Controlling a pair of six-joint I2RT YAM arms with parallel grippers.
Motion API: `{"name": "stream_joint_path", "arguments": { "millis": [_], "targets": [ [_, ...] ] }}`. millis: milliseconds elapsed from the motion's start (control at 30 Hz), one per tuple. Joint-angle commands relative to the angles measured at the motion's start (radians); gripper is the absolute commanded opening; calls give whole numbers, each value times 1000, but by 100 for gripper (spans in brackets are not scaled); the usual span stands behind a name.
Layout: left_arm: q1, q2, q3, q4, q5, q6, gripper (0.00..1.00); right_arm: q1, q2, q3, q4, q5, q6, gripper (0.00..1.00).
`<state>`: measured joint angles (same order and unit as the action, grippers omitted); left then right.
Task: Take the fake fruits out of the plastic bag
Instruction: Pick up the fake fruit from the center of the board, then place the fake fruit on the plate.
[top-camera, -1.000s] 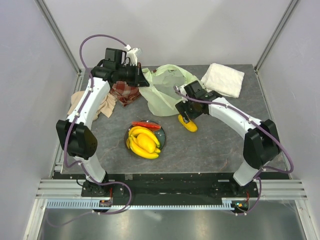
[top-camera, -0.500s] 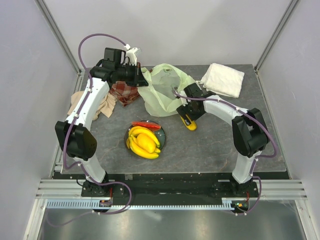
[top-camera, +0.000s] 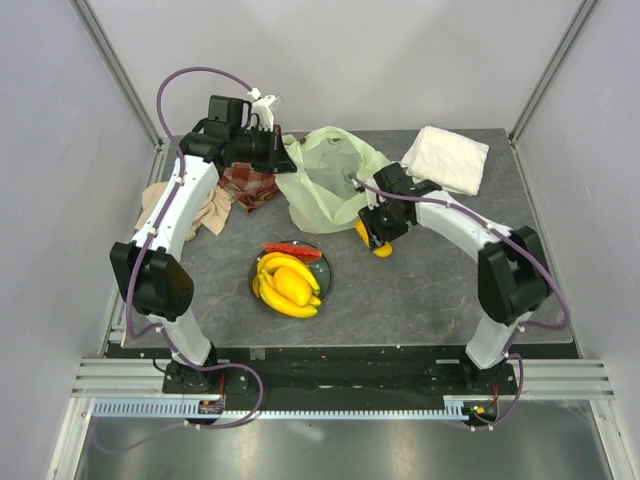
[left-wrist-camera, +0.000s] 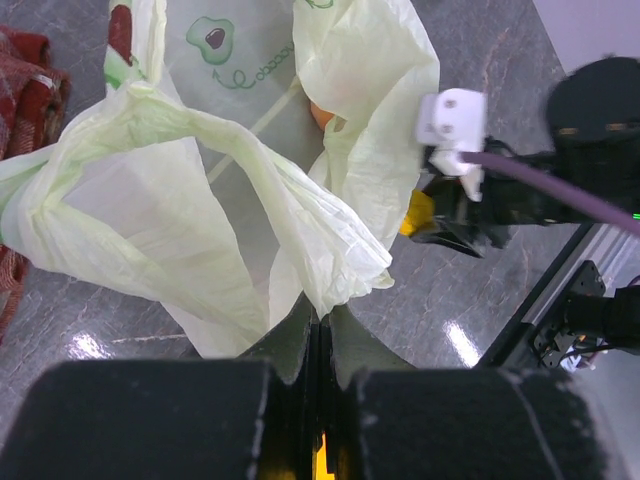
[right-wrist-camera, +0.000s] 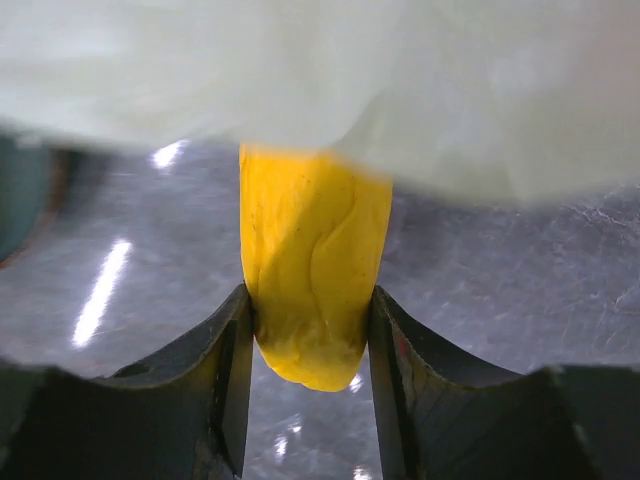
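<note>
Mostly done, I judge: banana bunch (top-camera: 285, 287) and watermelon slice (top-camera: 293, 251) sit on the plate (top-camera: 328, 270), near centre. Right pincer (right-wrist-camera: 310, 312) pinches a yellow oblong fruit (right-wrist-camera: 312, 255) on the tabletop (top-camera: 420, 290) at the plastic bag (top-camera: 325, 175)'s near-right edge. Left pincer (left-wrist-camera: 318, 335) clamps the bag. Peach (left-wrist-camera: 320, 115) not yet out.

Nothing is legible: the scrawl under the avocado drawing (left-wrist-camera: 212, 35) on the plastic bag (left-wrist-camera: 370, 90) cannot be read.

Fruits (top-camera: 285, 283) on plate (top-camera: 328, 271), before plastic bag (top-camera: 325, 175)
</note>
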<state>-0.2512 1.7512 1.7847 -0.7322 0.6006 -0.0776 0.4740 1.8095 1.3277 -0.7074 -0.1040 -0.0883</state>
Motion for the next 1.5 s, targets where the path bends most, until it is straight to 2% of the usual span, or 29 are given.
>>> {"name": "stream_joint_path", "arguments": {
  "millis": [0, 100, 200, 333, 567, 700, 833, 1000, 1167, 1467],
  "targets": [
    [-3, -15, 36, 10, 8, 6, 3, 26, -219, 25, -38, -240, 134, 35],
    [-5, -13, 44, 14, 14, -4, 3, 81, -251, -13, -41, -354, 206, 36],
    [-8, -16, 53, 19, 13, -5, 3, 136, -253, -83, 41, -410, 315, 35],
    [-7, -33, 44, 17, 14, -10, 3, 199, -207, -87, 72, -411, 340, 35],
    [-8, -61, 18, 17, 19, -11, 3, 199, -105, -56, 132, -375, 557, 34],
    [-8, -81, 1, 17, 13, -5, 3, 198, -67, -4, 117, -327, 625, 33],
    [-8, -104, -15, 13, 8, -1, 3, 221, -67, 39, 49, -235, 637, 32],
    [-8, -113, -30, 13, 11, 1, 3, 229, -88, 54, 20, -237, 593, 31],
    [-8, -111, -24, 13, 10, 6, 3, 227, -140, -5, -56, -197, 538, 29],
    [-8, -105, -25, 13, 5, 10, 3, 204, -99, -61, 34, -238, 565, 29]
  ]
}}
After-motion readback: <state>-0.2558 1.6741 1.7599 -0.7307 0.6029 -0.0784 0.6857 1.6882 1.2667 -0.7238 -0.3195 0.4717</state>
